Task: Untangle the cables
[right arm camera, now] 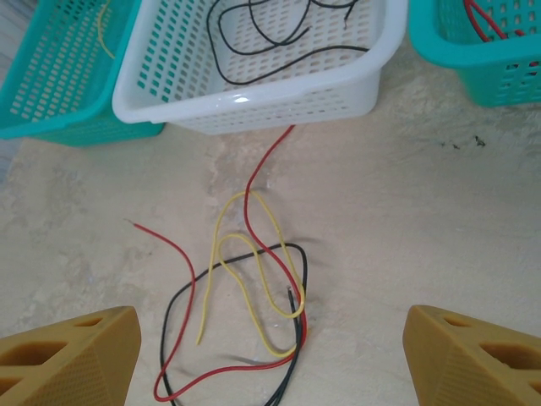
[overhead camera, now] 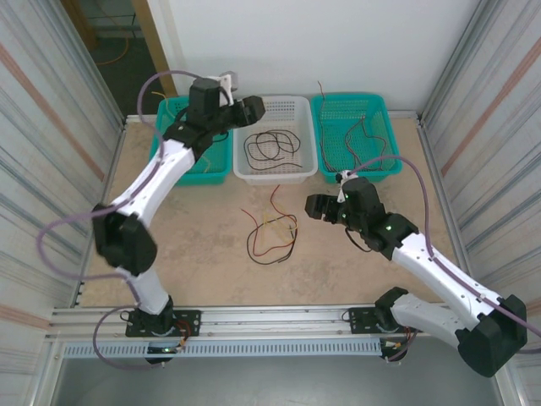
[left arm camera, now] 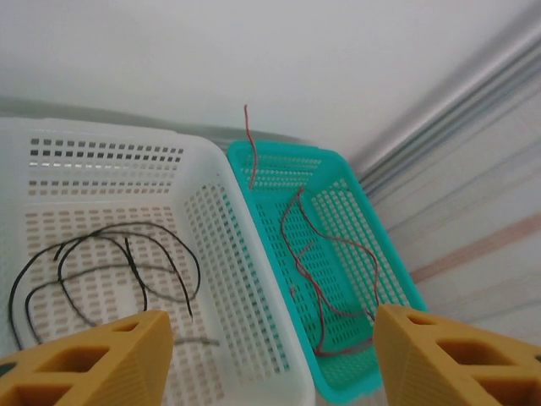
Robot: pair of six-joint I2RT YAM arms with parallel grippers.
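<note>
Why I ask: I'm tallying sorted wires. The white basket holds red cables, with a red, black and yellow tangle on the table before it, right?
No: the white basket holds black cables, not red, as the right wrist view shows. The red, black and yellow tangle does lie on the table before it.

– Where do the cables lie on my screens?
– I see a loose tangle (overhead camera: pixel 270 235) flat on the middle of the bench (overhead camera: pixel 194 262): a red cable (right arm camera: pixel 269 152), a black cable (right arm camera: pixel 290 246) and a yellow cable (right arm camera: pixel 205 313), looped across one another. One red end reaches the foot of the white basket (overhead camera: pixel 275 174).
– And in the baskets?
– I make out thin black cables (overhead camera: pixel 270 145) coiled in the white one, reddish-brown cables (overhead camera: pixel 355 135) in the right teal basket (overhead camera: pixel 355 172), and a yellow strand (right arm camera: pixel 103 30) in the left teal basket (right arm camera: pixel 59 85).
</note>
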